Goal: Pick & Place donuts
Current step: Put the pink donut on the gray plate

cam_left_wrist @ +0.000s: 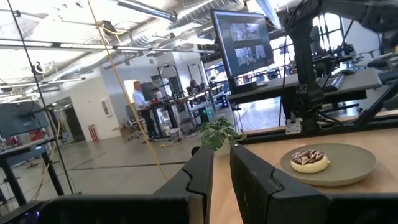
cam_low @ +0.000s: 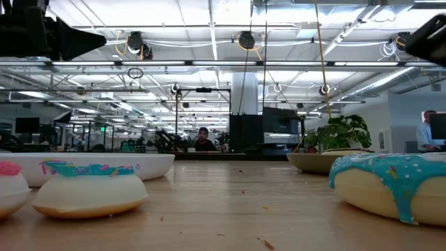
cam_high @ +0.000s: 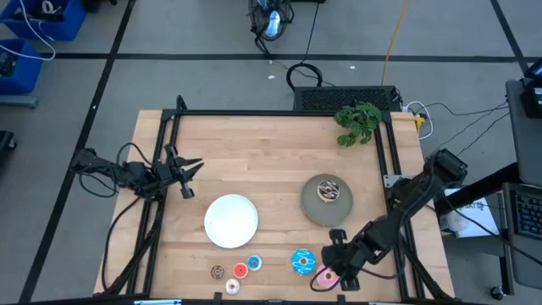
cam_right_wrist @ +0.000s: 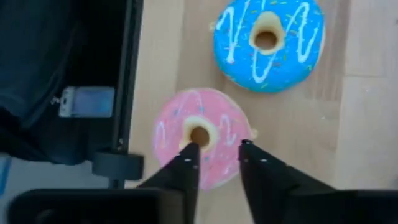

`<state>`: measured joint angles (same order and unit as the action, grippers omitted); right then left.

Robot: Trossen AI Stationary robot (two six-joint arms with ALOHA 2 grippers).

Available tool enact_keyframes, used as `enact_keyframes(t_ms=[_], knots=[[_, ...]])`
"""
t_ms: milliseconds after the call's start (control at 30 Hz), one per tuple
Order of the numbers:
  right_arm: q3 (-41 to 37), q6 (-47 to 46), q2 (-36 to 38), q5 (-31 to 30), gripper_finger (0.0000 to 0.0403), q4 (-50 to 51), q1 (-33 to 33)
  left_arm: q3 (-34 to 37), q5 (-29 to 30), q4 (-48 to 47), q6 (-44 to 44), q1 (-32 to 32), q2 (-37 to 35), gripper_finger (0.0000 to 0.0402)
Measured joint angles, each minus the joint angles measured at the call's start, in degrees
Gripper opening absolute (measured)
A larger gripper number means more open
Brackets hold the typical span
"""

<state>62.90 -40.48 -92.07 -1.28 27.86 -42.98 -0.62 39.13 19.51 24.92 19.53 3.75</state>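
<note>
My right gripper is open at the table's near right and points down over the pink donut, which lies flat on the table. One fingertip stands at the donut's hole, the other near its outer rim. The blue donut lies just beside it. The white-striped dark brown donut sits on the grey plate. The small brown, red, blue and whitish-pink donuts lie near the front edge. My left gripper is open and empty at the table's left edge. My right gripper comes at the pink donut from above. One fingertip is over the hole's edge and the other is over the ring's outer rim. I cannot tell whether the fingers touch the donut, which lies flat on the table.
An empty white plate stands left of the grey plate. A green plant sits at the far right corner. A black frame runs along the table's sides. Bare wood lies across the table's middle and far part.
</note>
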Motion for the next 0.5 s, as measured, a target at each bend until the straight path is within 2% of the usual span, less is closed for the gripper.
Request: enact_keyframes(t_ms=[133, 267, 500], knots=[[-1.91, 0.99, -0.27, -0.13, 0.0182, -1.65, 0.32, 0.0, -0.01, 0.02, -1.68, 0.0, 0.0, 0.0063], [-1.93, 0.84, -3.51, 0.1, 0.0229, -2.72, -0.07, 0.0, 0.0, 0.02, -2.54, 0.0, 0.0, 0.0063], [0.61, 3.62, -9.73, 3.85, 0.026, -1.12, 1.12, 0.0, 0.0, 0.12, -0.55, -0.01, 0.0, 0.0063]])
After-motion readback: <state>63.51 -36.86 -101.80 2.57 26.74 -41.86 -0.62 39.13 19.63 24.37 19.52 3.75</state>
